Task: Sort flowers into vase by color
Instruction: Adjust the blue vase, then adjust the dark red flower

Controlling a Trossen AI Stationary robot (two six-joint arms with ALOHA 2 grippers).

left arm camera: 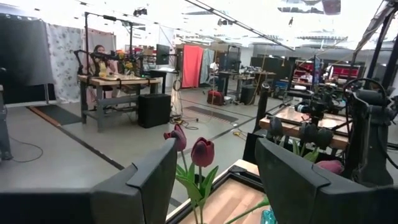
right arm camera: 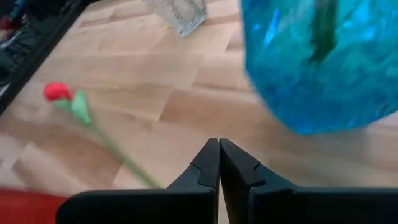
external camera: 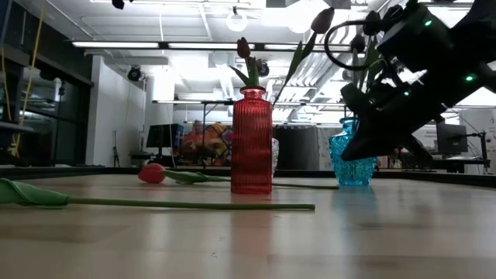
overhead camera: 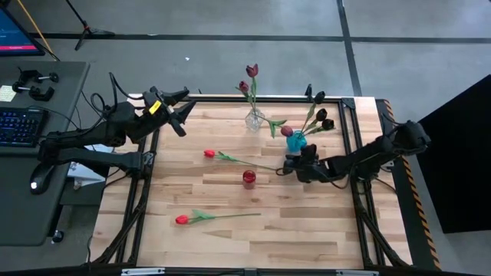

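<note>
A red tulip (overhead camera: 209,153) lies on the table, its stem running toward my right gripper (overhead camera: 288,165). A second red tulip (overhead camera: 182,219) lies nearer the front edge. A clear vase (overhead camera: 255,119) at the far side holds two maroon tulips (overhead camera: 252,71). A blue vase (overhead camera: 296,141) holds several dark tulips (overhead camera: 321,115). A small red vase (overhead camera: 248,177) stands mid-table. My right gripper (right arm camera: 219,144) is shut, low beside the blue vase (right arm camera: 317,62). The tulip's stem (right arm camera: 118,155) runs out of sight under its fingers. My left gripper (left arm camera: 214,158) is open and empty above the table's far left corner. My right gripper's fingertips show closed with nothing between them. The red tulip's stem end (right arm camera: 146,180) passes behind one finger, and I cannot tell whether the gripper touches it.
A black frame (overhead camera: 230,100) runs around the table's edges. The red vase (external camera: 252,139) stands close to my right gripper's left side, the blue vase (external camera: 353,159) right behind it. Bare wood lies at the near right.
</note>
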